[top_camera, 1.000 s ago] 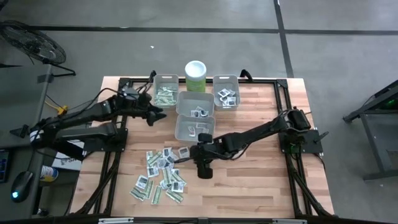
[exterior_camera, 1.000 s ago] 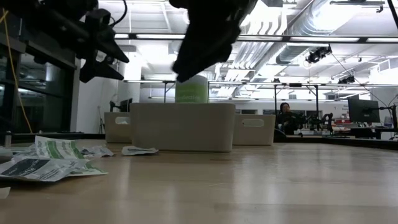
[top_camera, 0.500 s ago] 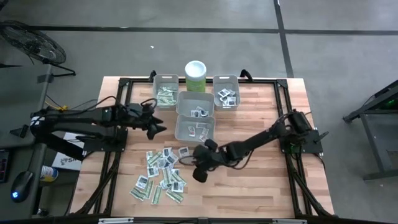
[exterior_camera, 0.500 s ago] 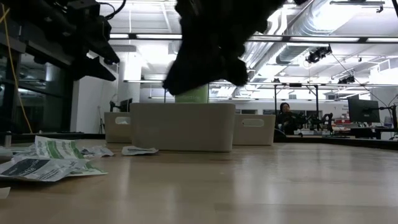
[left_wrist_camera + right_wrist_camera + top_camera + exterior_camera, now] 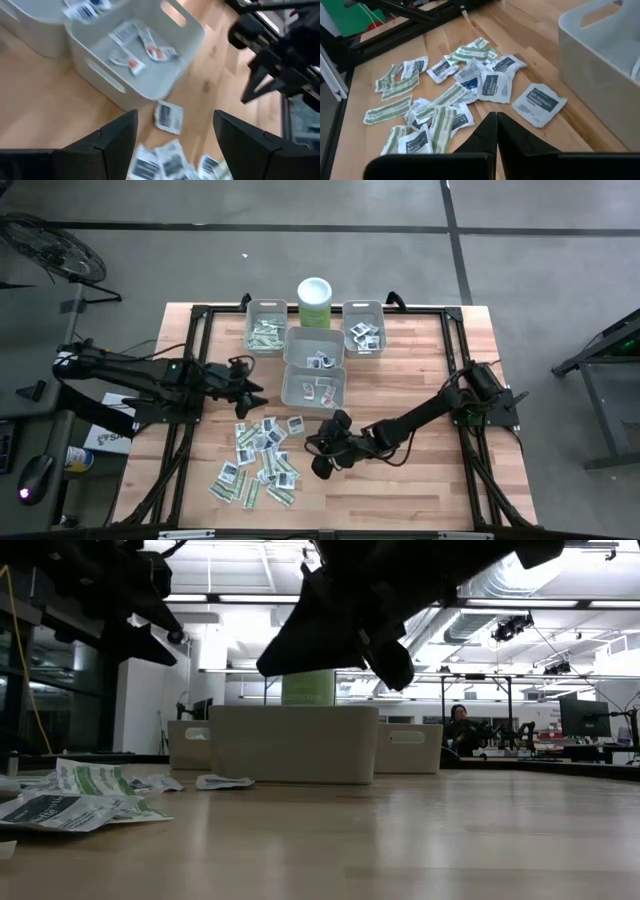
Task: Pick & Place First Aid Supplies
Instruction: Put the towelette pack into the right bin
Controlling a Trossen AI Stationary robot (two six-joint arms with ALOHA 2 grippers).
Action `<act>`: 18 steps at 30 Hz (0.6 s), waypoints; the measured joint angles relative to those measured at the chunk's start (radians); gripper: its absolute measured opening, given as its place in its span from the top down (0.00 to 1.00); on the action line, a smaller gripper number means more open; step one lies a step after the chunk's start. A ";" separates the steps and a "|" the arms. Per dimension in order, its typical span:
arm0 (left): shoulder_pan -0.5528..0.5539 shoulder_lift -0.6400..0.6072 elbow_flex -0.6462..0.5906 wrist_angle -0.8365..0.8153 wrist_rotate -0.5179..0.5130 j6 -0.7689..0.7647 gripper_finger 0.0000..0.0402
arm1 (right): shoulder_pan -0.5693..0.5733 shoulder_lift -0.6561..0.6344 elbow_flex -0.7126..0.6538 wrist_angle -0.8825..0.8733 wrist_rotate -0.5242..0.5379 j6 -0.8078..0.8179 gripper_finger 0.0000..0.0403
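The first aid supplies [image 5: 260, 460] lie in a loose pile on the wooden table near its front left: narrow green-white strips and small white squares [image 5: 465, 85]. More packets lie in the grey bins [image 5: 313, 387]. My right gripper [image 5: 319, 467] hovers just right of the pile, slanting down, shut with nothing between its fingers [image 5: 496, 131]. My left gripper [image 5: 257, 391] hangs open above the table between the near bin and the pile. In the left wrist view [image 5: 175, 145] its fingers frame one white square packet [image 5: 169, 116] lying on the wood below.
Several grey bins stand in a cluster at the table's far middle [image 5: 266, 327], [image 5: 364, 327], [image 5: 313, 345], with a pale green white-lidded canister [image 5: 314, 300] behind them. Bare wood lies right of the pile and along the near edge [image 5: 400, 490]. A person sits far off in the room [image 5: 460, 730].
My right gripper has shut, sunk and gone toward the near edge, rolling its wrist, and now sits beside the pile. My left gripper, still open, has swung away from the far left bin toward the near edge, to above the pile's far side. The packets have not moved.
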 joint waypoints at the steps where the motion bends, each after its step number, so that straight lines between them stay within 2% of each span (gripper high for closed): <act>1: -0.021 0.012 0.000 0.005 -0.004 -0.018 0.36 | 0.000 0.000 0.005 0.000 0.000 -0.015 0.99; 5: -0.101 0.072 0.000 0.038 -0.030 -0.068 0.45 | 0.000 -0.004 0.024 -0.010 -0.015 -0.042 1.00; 11: -0.190 0.173 0.001 0.170 -0.056 -0.070 0.71 | -0.014 -0.080 0.036 -0.132 -0.027 -0.084 0.99; 16: -0.234 0.257 0.000 0.200 -0.058 -0.071 0.94 | -0.030 -0.206 0.036 -0.333 0.018 -0.139 1.00; 18: -0.244 0.293 0.000 0.214 -0.059 -0.092 0.98 | -0.030 -0.264 0.036 -0.441 0.055 -0.138 0.99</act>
